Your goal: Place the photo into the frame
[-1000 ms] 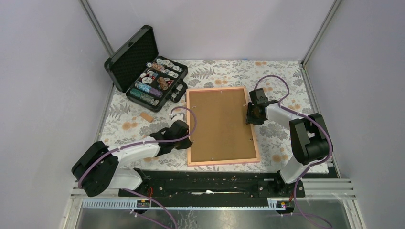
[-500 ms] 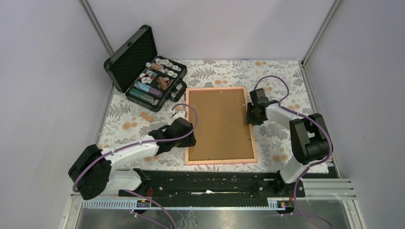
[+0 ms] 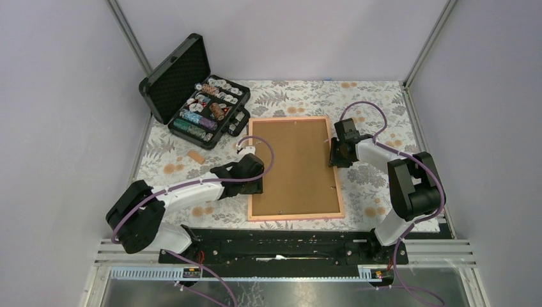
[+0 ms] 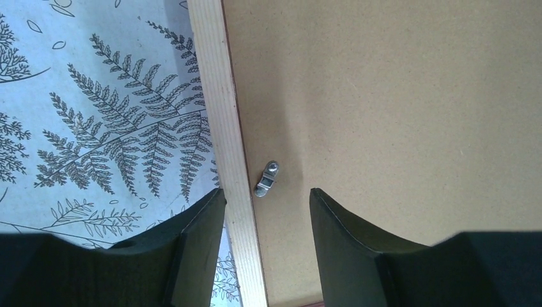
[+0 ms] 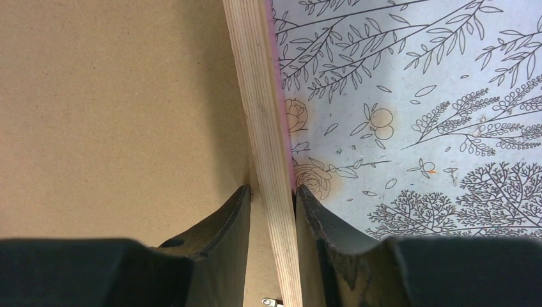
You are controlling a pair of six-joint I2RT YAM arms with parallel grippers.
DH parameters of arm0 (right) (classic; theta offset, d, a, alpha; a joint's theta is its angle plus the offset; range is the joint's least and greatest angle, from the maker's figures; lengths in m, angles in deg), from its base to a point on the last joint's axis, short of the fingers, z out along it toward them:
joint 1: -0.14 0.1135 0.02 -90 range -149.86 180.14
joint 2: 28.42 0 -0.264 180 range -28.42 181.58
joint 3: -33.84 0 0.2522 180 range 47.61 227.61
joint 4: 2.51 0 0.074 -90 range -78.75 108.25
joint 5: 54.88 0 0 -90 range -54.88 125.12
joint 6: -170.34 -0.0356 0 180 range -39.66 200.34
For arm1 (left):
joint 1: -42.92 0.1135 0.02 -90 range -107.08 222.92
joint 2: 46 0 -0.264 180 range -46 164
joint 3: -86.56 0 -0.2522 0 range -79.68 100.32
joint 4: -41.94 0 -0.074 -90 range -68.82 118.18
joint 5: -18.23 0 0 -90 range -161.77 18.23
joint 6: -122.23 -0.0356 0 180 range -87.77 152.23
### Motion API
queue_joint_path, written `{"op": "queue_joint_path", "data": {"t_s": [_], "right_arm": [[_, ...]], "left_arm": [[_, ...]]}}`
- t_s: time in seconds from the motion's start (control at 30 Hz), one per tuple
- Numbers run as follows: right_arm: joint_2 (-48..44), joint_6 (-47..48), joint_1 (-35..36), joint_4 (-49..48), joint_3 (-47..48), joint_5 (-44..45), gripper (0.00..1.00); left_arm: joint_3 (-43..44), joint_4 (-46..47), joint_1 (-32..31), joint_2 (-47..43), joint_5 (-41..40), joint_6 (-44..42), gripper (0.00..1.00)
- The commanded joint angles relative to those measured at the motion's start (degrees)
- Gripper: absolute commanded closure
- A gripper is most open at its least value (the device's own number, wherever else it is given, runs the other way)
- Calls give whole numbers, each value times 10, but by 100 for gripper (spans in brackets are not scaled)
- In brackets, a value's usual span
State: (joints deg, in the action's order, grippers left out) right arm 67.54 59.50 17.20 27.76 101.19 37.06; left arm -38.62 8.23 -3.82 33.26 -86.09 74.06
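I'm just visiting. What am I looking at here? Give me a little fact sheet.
Frame: pinkish-orange wooden picture frame, lying face down
Back: brown backing board in place
Photo: not visible
Left end effector: open, straddling one side rail by a small metal clip
Right end effector: shut on the opposite rail
Elsewhere: open black case of poker chips

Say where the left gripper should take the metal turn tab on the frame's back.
Probably its free lower end, coming from straight above. The turn tab lies flat on the backing board, tilted, screw at its upper end, close beside the frame's rail, so the board side offers more room. The left gripper hangs open over it.
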Motion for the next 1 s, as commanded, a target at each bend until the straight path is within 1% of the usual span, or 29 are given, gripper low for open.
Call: {"op": "queue_joint_path", "data": {"t_s": [0.0, 0.07, 0.2, 0.4, 0.6, 0.77, 0.8, 0.87, 0.97], "right_arm": [[55, -6, 12, -51, -30, -42, 97], [57, -5, 12, -52, -30, -45, 97], [62, -4, 12, -51, -28, -50, 98], [65, -3, 12, -52, -27, -53, 98], [66, -3, 12, -52, -27, -55, 99], [68, -3, 12, -52, -26, -57, 99], [69, -2, 12, -52, -26, -58, 99], [69, -2, 12, -52, -26, -59, 100], [69, -2, 12, -52, -26, -59, 100]], "left_arm": [[13, -27, 0, -3, -36, -10, 42], [9, -32, 0, -21, -41, -9, 39], [6, -36, 0, -27, -46, -4, 37], [4, -11, 0, 7, -26, -11, 40], [5, -3, 0, 30, -41, -17, 41], [2, 8, 0, 45, -50, -10, 50], [1, 11, 1, 48, -51, -8, 56], [-1, 11, 2, 56, -53, -4, 70], [-12, 10, 12, 58, -65, 6, 84]]}}
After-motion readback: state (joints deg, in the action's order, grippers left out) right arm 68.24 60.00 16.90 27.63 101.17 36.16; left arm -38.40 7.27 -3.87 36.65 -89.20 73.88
